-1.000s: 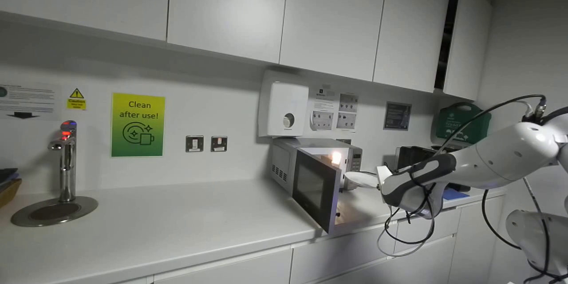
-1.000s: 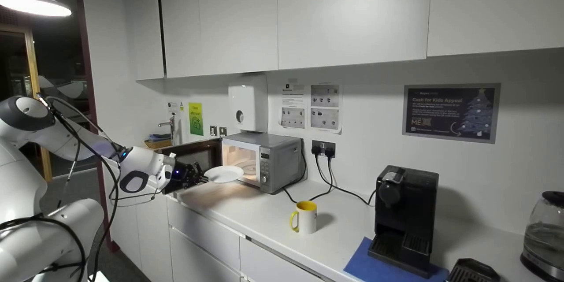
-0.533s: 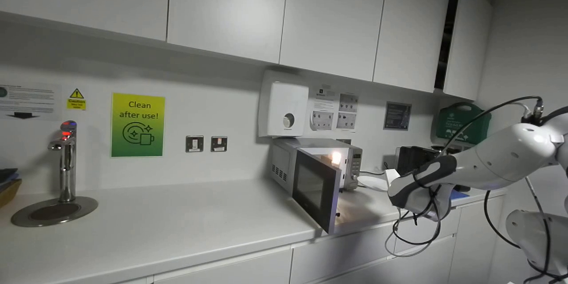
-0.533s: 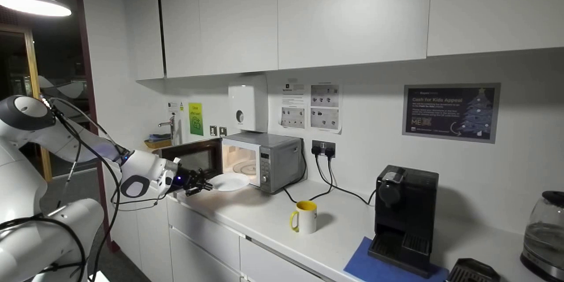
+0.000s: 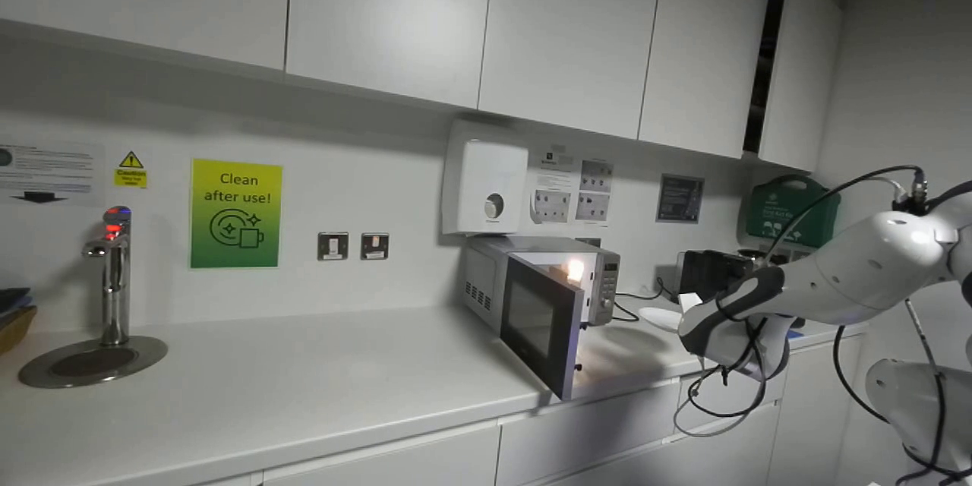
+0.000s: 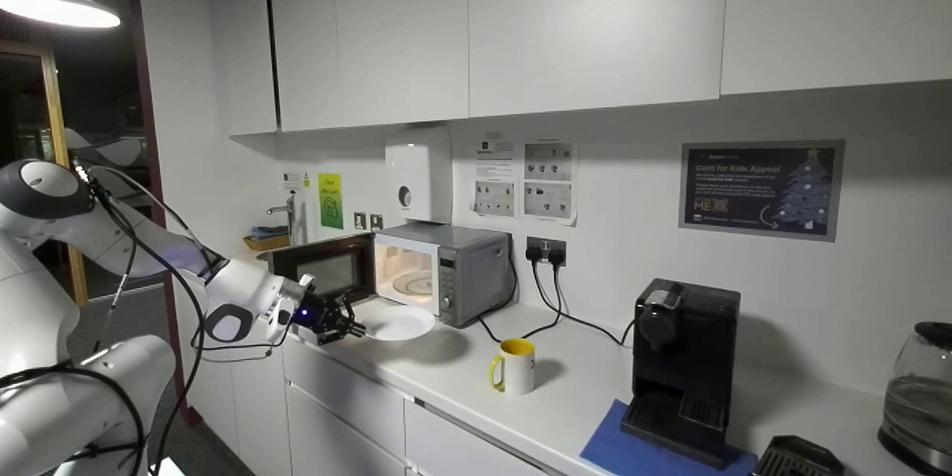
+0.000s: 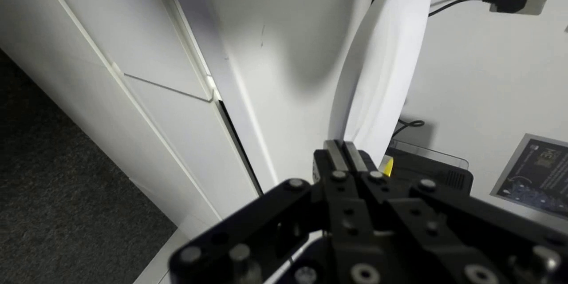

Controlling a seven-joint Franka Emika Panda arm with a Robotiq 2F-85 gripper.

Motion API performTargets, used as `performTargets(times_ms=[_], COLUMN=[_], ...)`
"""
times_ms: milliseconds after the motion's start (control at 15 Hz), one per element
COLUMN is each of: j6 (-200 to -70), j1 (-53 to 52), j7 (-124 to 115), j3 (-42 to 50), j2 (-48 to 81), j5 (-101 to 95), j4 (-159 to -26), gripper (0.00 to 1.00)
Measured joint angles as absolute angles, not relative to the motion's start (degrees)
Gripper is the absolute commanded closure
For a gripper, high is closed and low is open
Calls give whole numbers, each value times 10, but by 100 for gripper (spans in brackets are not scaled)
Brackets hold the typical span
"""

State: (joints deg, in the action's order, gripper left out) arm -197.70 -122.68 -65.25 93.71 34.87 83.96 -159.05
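Your black two-finger pincer (image 7: 341, 144) is clamped on the rim of a round, white plate (image 6: 401, 323). In an exterior view, plate juts right of the pincer, about level, apart above the white flat counter (image 6: 461, 387); round, no long axis. Beyond it: grey box-shaped microwave (image 6: 480, 268), standing open, far side; white-and-yellow ceramic-looking mug (image 6: 518, 372), right, nearer.

White cabinets (image 5: 387, 15) are mounted on a pale wall (image 5: 410, 167) above the table (image 5: 288, 372); a round lamp (image 6: 59, 9) is lit; the floor (image 7: 66, 177) is carpeted.
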Motion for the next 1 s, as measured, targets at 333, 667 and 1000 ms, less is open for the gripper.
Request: performTargets(times_ms=[333,667,1000], j6=[-1977,-1977,-1977], j1=[-1210,-1205,-1196], j7=[-631,-628,-628], j3=[947,961,954], j2=[348,348,348], j5=[850,844,827], j4=[-1593,-1593,-1593], gripper=[99,99,99])
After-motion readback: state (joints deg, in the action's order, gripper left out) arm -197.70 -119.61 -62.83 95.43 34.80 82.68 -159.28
